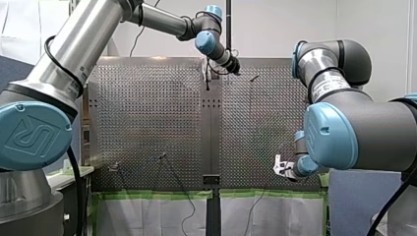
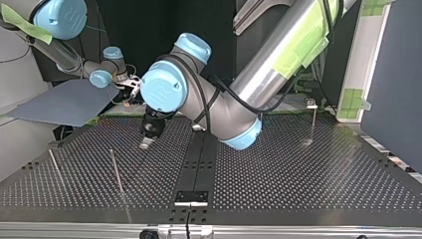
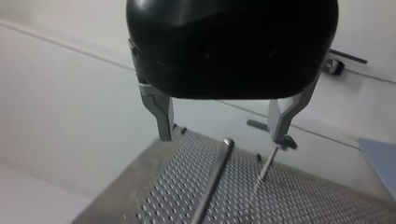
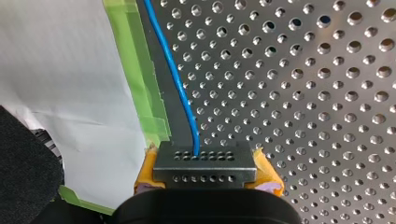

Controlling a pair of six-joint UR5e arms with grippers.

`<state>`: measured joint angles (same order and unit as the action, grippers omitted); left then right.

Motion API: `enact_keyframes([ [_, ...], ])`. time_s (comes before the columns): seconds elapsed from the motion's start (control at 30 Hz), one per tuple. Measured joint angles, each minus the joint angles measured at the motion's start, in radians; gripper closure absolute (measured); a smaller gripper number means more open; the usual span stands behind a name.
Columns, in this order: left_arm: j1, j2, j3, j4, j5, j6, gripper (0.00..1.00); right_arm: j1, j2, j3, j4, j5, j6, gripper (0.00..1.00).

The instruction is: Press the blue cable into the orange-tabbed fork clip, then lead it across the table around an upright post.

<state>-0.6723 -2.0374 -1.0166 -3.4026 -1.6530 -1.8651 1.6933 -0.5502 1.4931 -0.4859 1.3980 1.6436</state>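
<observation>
Blue cable (image 4: 175, 74) runs straight ahead from my right gripper (image 4: 205, 156), along the table (image 4: 303, 93) edge and just beside a strip of green tape (image 4: 140, 79). Its near end goes into a dark block (image 4: 205, 170) with rows of small holes. That block sits between the yellow pads (image 4: 145, 175), which touch both its sides, so the right fingers are clamped on the cable's end. Cable lies flat on the dark border of the table, between the tape and the perforated part. White sheet (image 4: 60, 84) hangs past the tape, off the table.

Front view: right gripper is low at the near right corner of the table, while my left gripper (image 3: 223, 136) is well apart from it, over the far side near the middle.

Left wrist view: left metal fingers (image 3: 161, 116) are apart with nothing held between them. Upright post (image 3: 212, 177) stands under and ahead of the gap, not touching either finger. Thinner post (image 3: 265, 168) with a small clip on top stands just beside one fingertip; contact cannot be told.

Top view: the same two thin posts (image 2: 117, 172) stand at the view's left.
</observation>
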Motion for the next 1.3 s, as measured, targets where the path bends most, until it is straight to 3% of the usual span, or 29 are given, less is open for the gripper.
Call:
enact_keyframes([
  [0.47,-0.004,0.0,0.0,-0.105,-0.134,-0.029,0.01,0.003,0.002,0.0,0.0,-0.016,0.0,1.0],
  [0.97,-0.007,0.0,0.0,-0.12,-0.277,-0.025,0.01,0.005,0.003,-0.001,0.0,-0.025,0.0,1.0],
  [1.3,-0.008,0.001,0.0,-0.111,-0.283,0.022,0.01,0.003,0.006,-0.001,-0.002,-0.033,0.0,1.0],
])
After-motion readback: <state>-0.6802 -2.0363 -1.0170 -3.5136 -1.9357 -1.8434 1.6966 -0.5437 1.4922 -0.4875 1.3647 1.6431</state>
